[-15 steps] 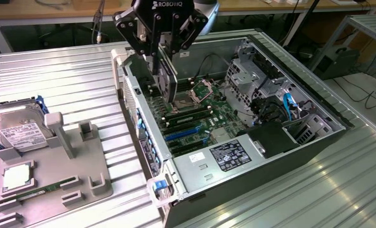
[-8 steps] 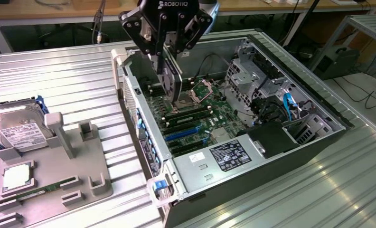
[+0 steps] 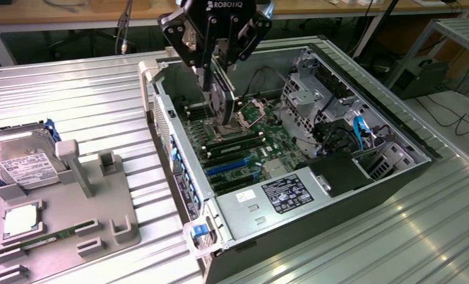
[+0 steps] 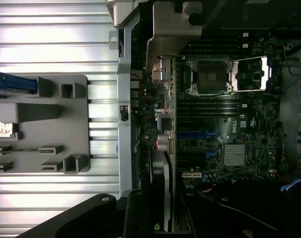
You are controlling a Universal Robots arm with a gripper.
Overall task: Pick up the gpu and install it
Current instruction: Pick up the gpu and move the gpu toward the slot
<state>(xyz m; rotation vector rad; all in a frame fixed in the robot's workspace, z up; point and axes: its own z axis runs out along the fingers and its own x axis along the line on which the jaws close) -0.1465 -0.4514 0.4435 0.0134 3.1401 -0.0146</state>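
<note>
Gripper [image 3: 212, 74] clamps the graphics card [image 3: 227, 106], holding it on edge above the motherboard [image 3: 243, 154] inside the open computer case [image 3: 392, 171].
The card looks stiff and light but fragile; its board edges suit gripping, not the connector.

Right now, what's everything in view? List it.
table: one, silver slats, under everything
computer case: one, grey, open, exterior view's right
motherboard: one, green, inside the case
power supply: one, silver, inside the case, beside the motherboard
fixture tray: one, grey, exterior view's left
hard drive: one, silver with white label, on the tray
processor chip: one, silver, on the tray
memory stick: one, green, in a tray slot
gpu: one, green and black, upright above the motherboard
claw: one, black, shut on the gpu
</note>
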